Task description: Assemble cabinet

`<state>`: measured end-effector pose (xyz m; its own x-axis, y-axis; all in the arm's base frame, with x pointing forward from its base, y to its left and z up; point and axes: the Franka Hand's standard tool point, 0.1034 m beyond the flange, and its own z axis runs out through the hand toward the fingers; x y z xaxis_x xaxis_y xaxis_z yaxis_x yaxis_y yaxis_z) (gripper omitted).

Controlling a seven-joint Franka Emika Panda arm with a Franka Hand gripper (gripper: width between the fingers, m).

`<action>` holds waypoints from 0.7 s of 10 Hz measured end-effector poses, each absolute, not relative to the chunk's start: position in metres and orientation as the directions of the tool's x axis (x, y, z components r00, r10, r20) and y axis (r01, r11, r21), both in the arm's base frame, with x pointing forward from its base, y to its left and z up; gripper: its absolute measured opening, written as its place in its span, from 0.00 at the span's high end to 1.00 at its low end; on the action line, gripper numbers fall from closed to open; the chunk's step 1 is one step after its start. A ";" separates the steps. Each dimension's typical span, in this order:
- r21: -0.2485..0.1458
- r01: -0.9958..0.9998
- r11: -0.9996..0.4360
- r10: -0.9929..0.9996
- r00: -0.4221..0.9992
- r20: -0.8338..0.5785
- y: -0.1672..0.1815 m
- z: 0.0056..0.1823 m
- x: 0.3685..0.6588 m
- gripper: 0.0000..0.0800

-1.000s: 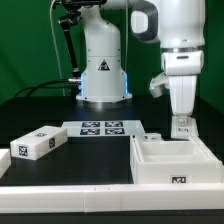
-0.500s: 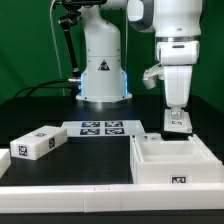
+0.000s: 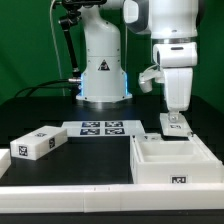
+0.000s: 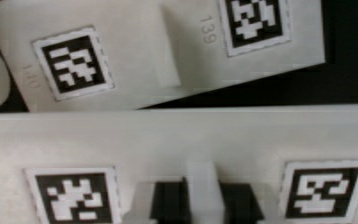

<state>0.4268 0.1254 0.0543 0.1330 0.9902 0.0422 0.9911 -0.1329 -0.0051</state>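
Note:
The cabinet's open white box [image 3: 150, 165] lies at the exterior view's right, with a tag on its front face. A separate white block [image 3: 38, 143] with tags lies at the left. My gripper [image 3: 175, 127] hangs straight down behind the box's rear wall. In the wrist view my gripper [image 4: 202, 203] has its dark fingers [image 4: 167, 203] close together on both sides of a thin white ridge [image 4: 202, 170] of a tagged cabinet panel [image 4: 87, 150], with no gap showing. A second tagged panel [image 4: 158, 50] lies tilted beyond it.
The marker board [image 3: 102, 128] lies flat on the black table in front of the robot's white base [image 3: 103, 60]. A white border strip [image 3: 60, 190] runs along the table's front edge.
The arm has moved a little toward the exterior view's left along the box's rear. The box and the block have not moved.

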 end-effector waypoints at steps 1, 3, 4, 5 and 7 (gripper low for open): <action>-0.005 0.991 -0.133 0.990 0.134 0.042 0.125 0.054 0.427 0.91; -0.004 0.993 -0.120 0.992 0.120 0.038 0.122 0.057 0.435 0.91; 0.001 0.992 -0.125 0.991 0.125 0.039 0.119 0.060 0.443 0.91; 0.005 0.991 -0.130 0.991 0.130 0.041 0.118 0.060 0.447 0.91; 0.007 0.991 -0.132 0.990 0.132 0.042 0.118 0.061 0.448 0.91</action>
